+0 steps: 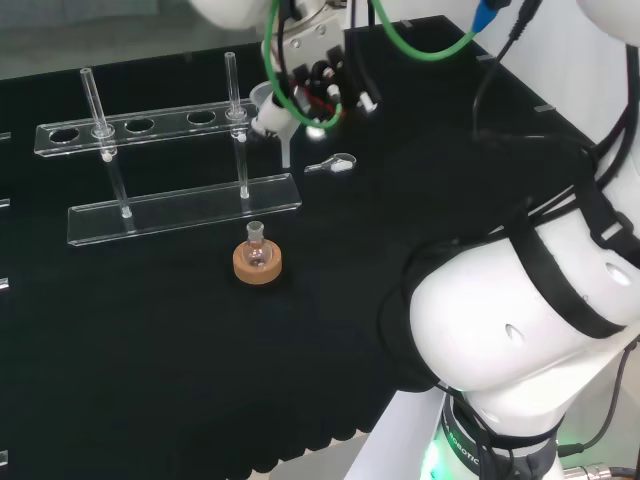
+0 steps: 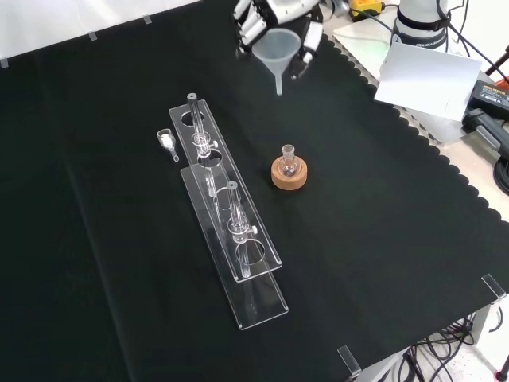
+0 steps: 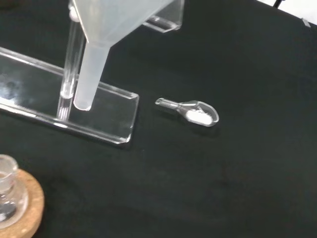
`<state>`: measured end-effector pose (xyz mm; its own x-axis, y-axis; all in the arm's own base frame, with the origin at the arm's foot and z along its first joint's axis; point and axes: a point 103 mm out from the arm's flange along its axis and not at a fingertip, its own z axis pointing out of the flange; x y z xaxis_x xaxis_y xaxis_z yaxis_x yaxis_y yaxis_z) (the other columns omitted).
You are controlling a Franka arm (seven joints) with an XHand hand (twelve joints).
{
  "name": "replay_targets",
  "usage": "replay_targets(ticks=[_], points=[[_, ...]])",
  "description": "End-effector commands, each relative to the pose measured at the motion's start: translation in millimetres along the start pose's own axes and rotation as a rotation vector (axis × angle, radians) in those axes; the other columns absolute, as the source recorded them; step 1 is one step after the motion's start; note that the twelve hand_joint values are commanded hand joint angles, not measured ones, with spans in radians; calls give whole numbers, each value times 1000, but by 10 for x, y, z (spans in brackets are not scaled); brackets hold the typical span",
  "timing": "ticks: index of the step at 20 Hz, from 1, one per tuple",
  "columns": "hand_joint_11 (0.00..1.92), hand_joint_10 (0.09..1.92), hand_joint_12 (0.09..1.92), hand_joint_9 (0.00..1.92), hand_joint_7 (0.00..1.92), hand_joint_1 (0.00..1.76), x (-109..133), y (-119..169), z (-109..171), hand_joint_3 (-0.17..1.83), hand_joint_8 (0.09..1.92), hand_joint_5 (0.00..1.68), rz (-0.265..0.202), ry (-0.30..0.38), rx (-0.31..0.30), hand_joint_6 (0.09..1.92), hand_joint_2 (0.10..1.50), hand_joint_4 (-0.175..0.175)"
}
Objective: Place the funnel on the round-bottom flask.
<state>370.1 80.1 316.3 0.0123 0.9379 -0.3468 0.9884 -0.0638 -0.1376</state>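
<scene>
Hand (image 2: 274,20) of my arm gripped the funnel (image 2: 277,49), fingers curled round its rim, stem pointing straight down. Below the hand and nearer the front camera, well apart, stood the round-bottom flask (image 2: 289,165), neck upright on its cork ring (image 2: 289,178).

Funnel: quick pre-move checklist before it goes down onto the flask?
1. Funnel held by robot hand: ok, fingers curled around its cone in the front view.
2. Funnel stem pointing down: ok, roughly upright in the front view.
3. Round-bottom flask upright in its cork ring: ok.
4. Flask neck open and unobstructed: ok, nothing sits on it.
5. Stem lined up over the neck: not ok, the funnel hangs apart from the flask, higher in the front view.
6. Path clear of the test tube rack and small scoop: ok, both lie left of the flask in the front view.
</scene>
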Motion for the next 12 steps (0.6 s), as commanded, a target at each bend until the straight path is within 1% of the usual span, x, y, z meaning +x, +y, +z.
replay_targets(ticks=[1, 5, 6, 8, 11, 12], points=[[818, 386, 1091, 1272, 963, 786, 589, -8, 227, 467, 753, 823, -15, -14, -3, 710, 847, -45], [818, 386, 1091, 1271, 961, 785, 529, 7, 298, 470, 756, 822, -33, 21, -13, 712, 848, -46], [818, 386, 1091, 1270, 960, 786, 522, 10, 319, 471, 757, 822, -26, 5, -11, 713, 849, -46], [820, 386, 1091, 1271, 959, 787, 528, 18, 366, 473, 758, 821, -30, 1, -15, 713, 850, -47], [823, 387, 1090, 1271, 957, 788, 583, 23, 429, 475, 760, 820, -39, 13, -27, 715, 851, -50], [824, 387, 1089, 1271, 956, 788, 612, 26, 448, 476, 761, 819, -52, 10, -30, 716, 851, -51]])
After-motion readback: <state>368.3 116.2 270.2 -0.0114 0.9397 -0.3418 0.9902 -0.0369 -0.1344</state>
